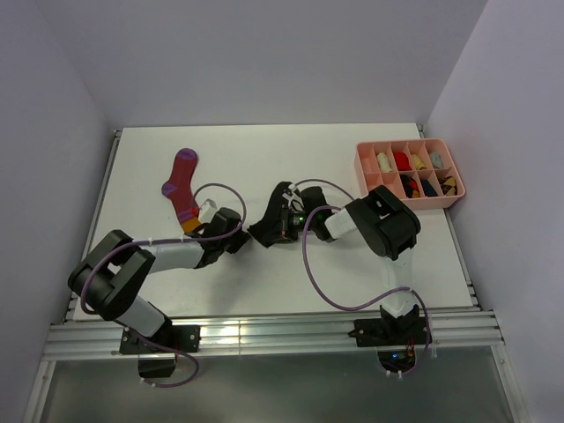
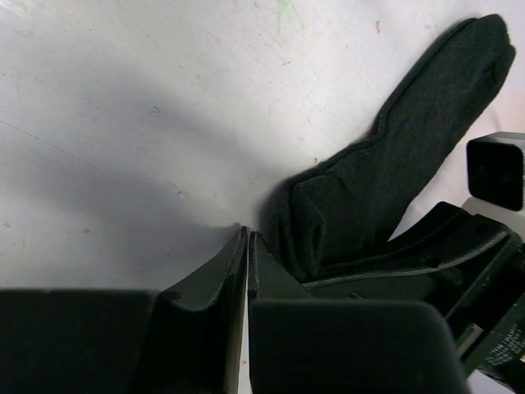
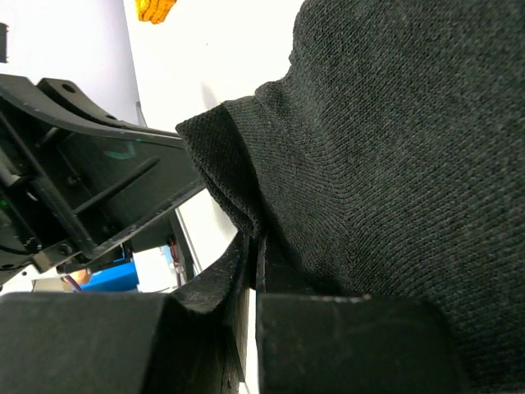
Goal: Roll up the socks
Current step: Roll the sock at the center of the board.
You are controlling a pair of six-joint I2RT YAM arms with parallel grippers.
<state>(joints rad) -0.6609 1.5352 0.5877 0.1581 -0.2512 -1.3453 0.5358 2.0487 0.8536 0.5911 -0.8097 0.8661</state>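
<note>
A black sock point(image 2: 394, 156) lies on the white table, its near end folded over. My right gripper point(image 3: 256, 242) is shut on that folded edge of the black sock point(image 3: 394, 139). My left gripper point(image 2: 247, 234) is shut just left of the fold, tips on the table, with nothing between them. From above, both grippers meet at the black sock point(image 1: 275, 210) mid-table, the left gripper point(image 1: 247, 234) on its left and the right gripper point(image 1: 284, 225) on its right. A magenta sock point(image 1: 181, 183) with purple stripes and an orange cuff lies flat at the left.
A pink compartment tray point(image 1: 359, 167) holding several rolled socks stands at the back right. White walls close in the table on three sides. The right gripper's black frame point(image 2: 459, 246) crowds the right side of the left wrist view.
</note>
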